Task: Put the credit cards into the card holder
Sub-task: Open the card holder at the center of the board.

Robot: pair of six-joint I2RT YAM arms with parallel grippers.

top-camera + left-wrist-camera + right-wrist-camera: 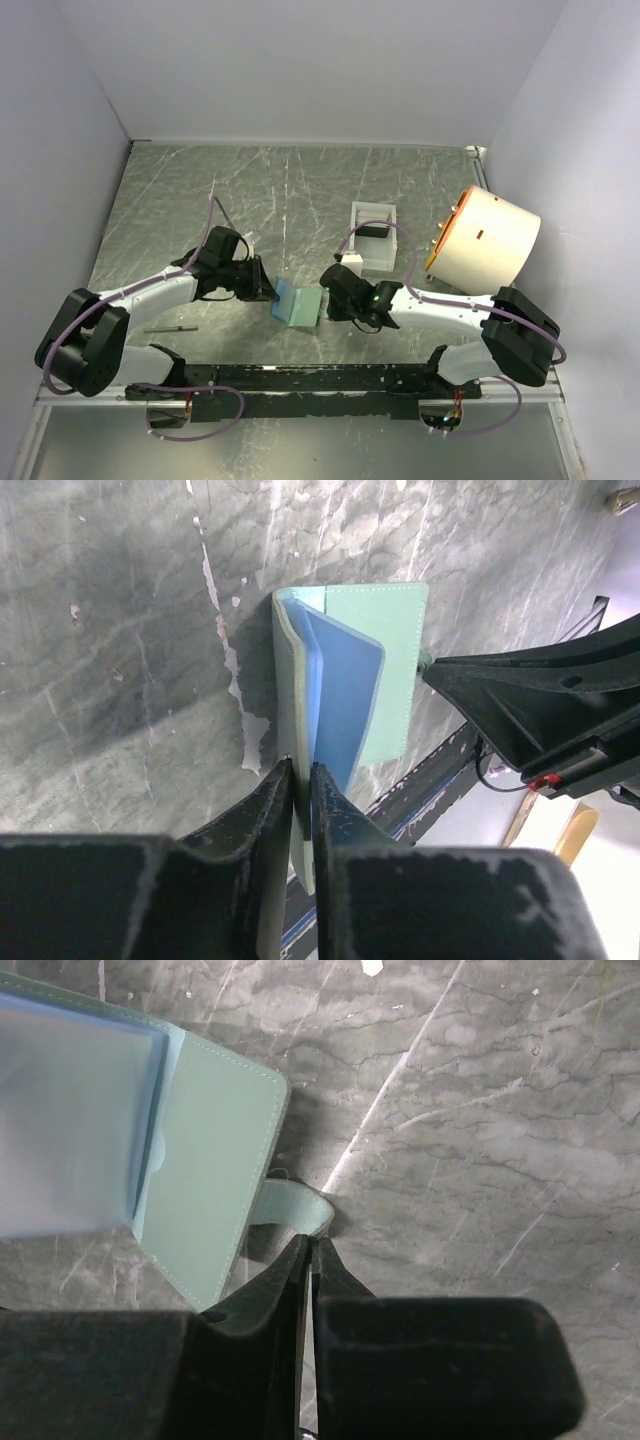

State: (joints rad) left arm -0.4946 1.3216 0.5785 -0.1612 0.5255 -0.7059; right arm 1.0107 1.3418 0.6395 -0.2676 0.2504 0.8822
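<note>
The card holder (297, 303) is a sage-green wallet, held open between my two grippers low over the table. Its pale blue inner leaves (345, 695) stand fanned out. My left gripper (300, 772) is shut on the edge of the left green cover (284, 690). My right gripper (312, 1242) is shut on the tip of the small green snap strap (295, 1208) that sticks out from the other cover (210, 1160). In the top view the left gripper (268, 290) and the right gripper (325, 300) flank the wallet. The credit cards are out of view.
A white rectangular tray (373, 240) stands behind the right gripper. At the right sits a big cream cylinder with an orange rim (488, 240). A thin dark stick (170, 328) lies near the left arm. White walls close in the grey marbled table (300, 190).
</note>
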